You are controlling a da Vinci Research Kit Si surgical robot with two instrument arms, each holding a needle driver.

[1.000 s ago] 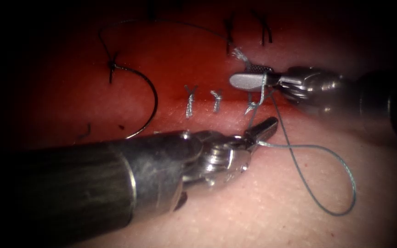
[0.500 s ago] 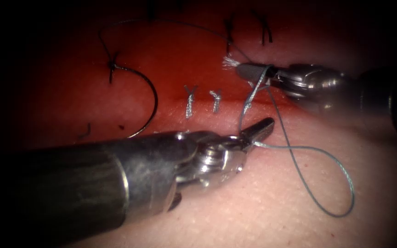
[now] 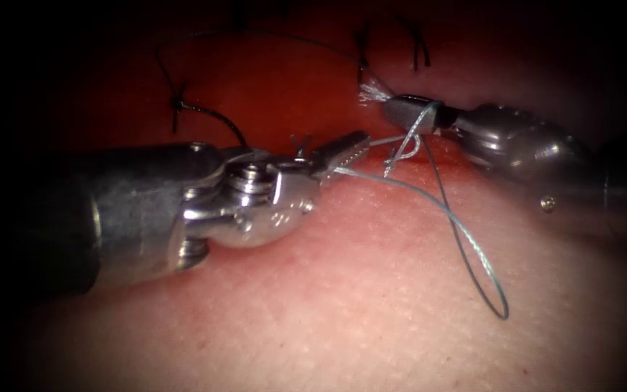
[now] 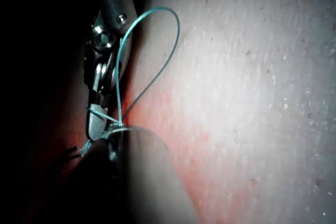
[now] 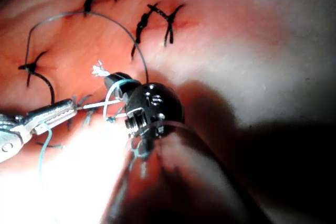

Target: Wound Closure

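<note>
While the left claw point(image 3: 342, 152) is closed on the pale thread point(image 3: 466, 247) just left of the newest stitch over the cut point(image 3: 400, 156), the thread's frayed short end point(image 3: 373, 91) is held in the closed right claw point(image 3: 400, 110), with turns of thread wrapped round its jaws. A loose loop of thread is laid on the pale tissue point(image 3: 371, 305) below the cut. The needle point(image 3: 223, 120) is seen lying free on the tissue, left of the stitches and partly hidden behind the left tool, held by neither claw.
</note>
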